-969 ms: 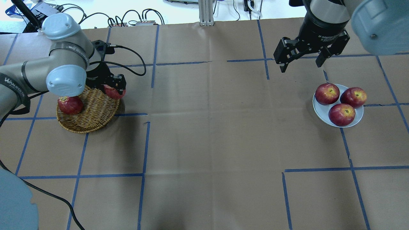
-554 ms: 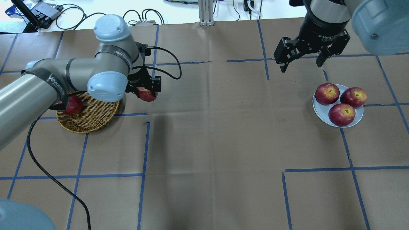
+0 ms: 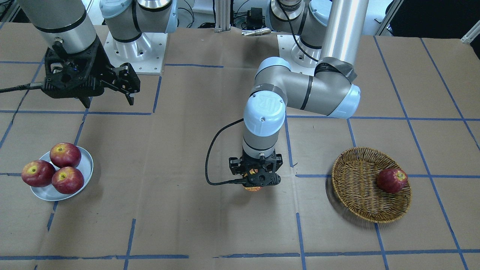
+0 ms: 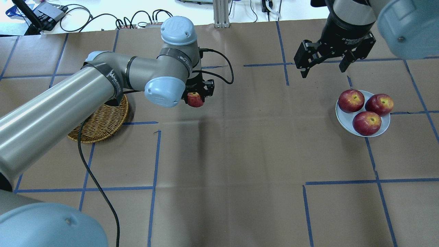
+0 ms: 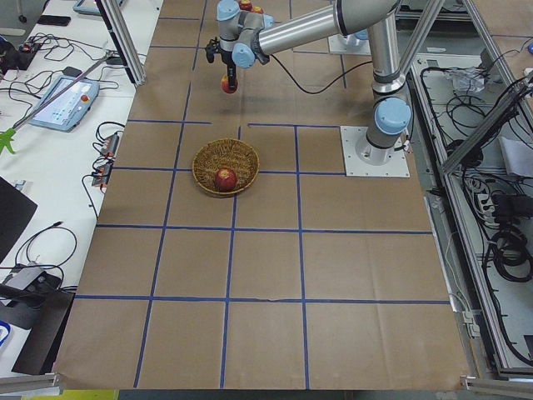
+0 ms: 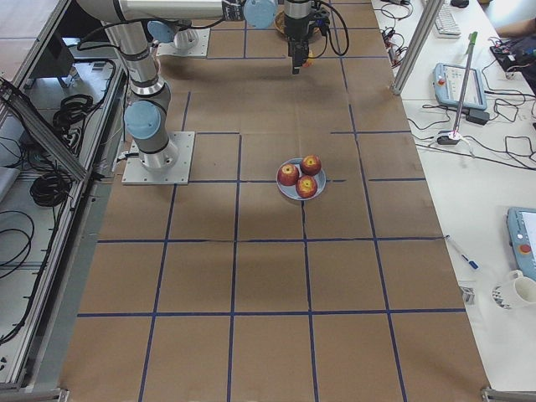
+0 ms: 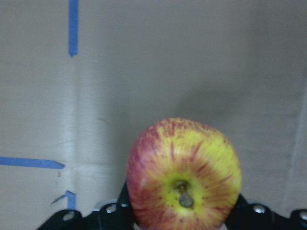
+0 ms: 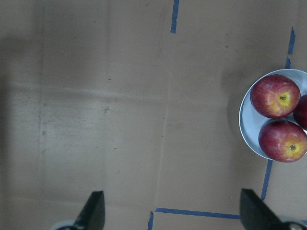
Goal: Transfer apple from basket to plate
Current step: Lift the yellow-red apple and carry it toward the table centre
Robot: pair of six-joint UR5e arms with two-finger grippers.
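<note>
Since a second ago the left gripper (image 4: 197,95) has carried the apple (image 7: 184,172) clear of the basket (image 3: 352,195), and it now holds it pinched above bare paper (image 4: 240,154) near mid-table. The lift-out looks done. What's left is the carry to the plate (image 3: 88,165), already crowded with three red apples (image 3: 65,154), near which the right gripper (image 4: 323,70) hovers, spread and empty.

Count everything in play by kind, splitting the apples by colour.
Dark red apples: 4 (three on the plate, one in the basket)
Yellow-red apple: 1 (held in the left end effector)
Plate: 1
Basket: 1
Total: 7
</note>
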